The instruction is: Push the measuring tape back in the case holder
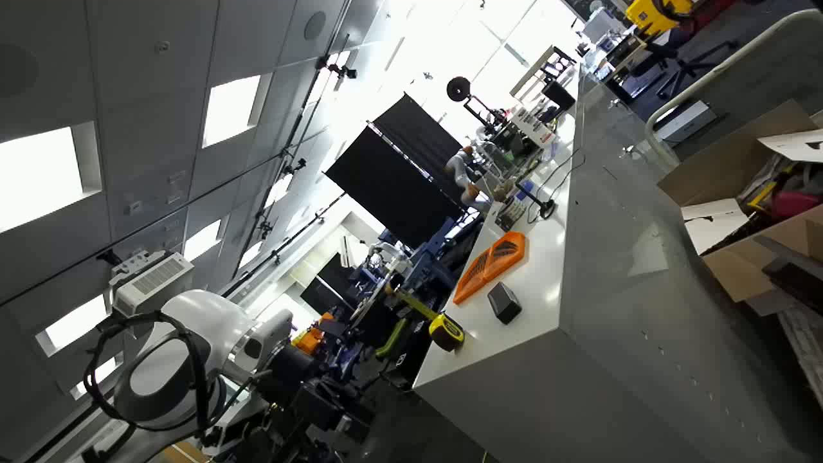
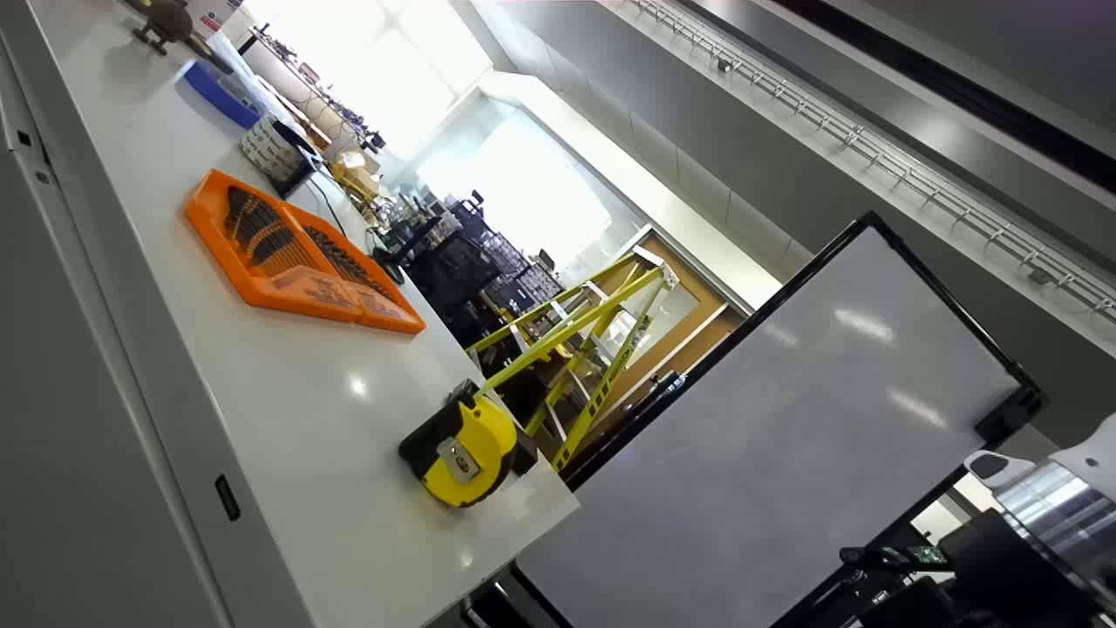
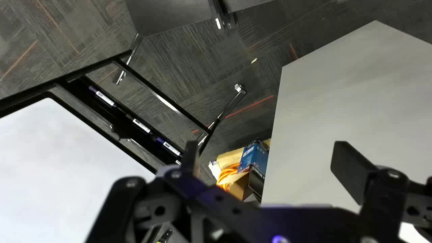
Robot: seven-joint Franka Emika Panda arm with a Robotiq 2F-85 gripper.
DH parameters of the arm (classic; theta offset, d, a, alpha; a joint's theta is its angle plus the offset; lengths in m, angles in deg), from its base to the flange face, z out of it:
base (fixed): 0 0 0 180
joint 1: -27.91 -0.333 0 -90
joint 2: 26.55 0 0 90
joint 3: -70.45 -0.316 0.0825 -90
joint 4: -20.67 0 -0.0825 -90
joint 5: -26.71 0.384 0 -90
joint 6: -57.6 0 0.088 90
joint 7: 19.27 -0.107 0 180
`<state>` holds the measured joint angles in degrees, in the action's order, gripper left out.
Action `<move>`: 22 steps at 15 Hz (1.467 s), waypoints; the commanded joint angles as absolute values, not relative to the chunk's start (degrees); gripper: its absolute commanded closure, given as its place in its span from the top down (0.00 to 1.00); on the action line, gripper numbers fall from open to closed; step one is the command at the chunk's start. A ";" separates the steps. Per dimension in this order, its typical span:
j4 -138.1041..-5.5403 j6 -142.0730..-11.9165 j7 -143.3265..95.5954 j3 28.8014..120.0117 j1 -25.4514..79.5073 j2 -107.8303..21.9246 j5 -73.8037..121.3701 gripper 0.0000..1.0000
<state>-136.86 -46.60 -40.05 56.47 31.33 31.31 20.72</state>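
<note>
Yellow-and-black measuring tape (image 2: 471,458), qty 1: upright on the white surface (image 2: 349,519), close to its end, seen in both exterior views. Its single blade (image 1: 419,305) is out of the case (image 1: 447,333) and shows past the surface's edge in an exterior view. Pincer (image 3: 268,157), qty 1: two fingers (image 3: 349,172) spread wide with a clear gap; well apart from the tape. Also on the surface: 1 orange rack (image 2: 301,275), two sections side by side, farther along; 1 small dark box (image 1: 504,302) near the tape, apart from it. Background: 1 whiteboard (image 2: 767,445), 1 yellow ladder (image 2: 573,441).
</note>
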 commanded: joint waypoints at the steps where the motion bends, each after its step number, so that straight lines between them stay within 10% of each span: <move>1: -136.74 -46.45 -40.48 56.93 30.73 31.14 20.29 1.00; 22: -113.17 -72.02 -31.98 56.18 24.26 7.22 23.25 1.00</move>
<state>-119.87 -68.97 -35.44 55.16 26.74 16.68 21.52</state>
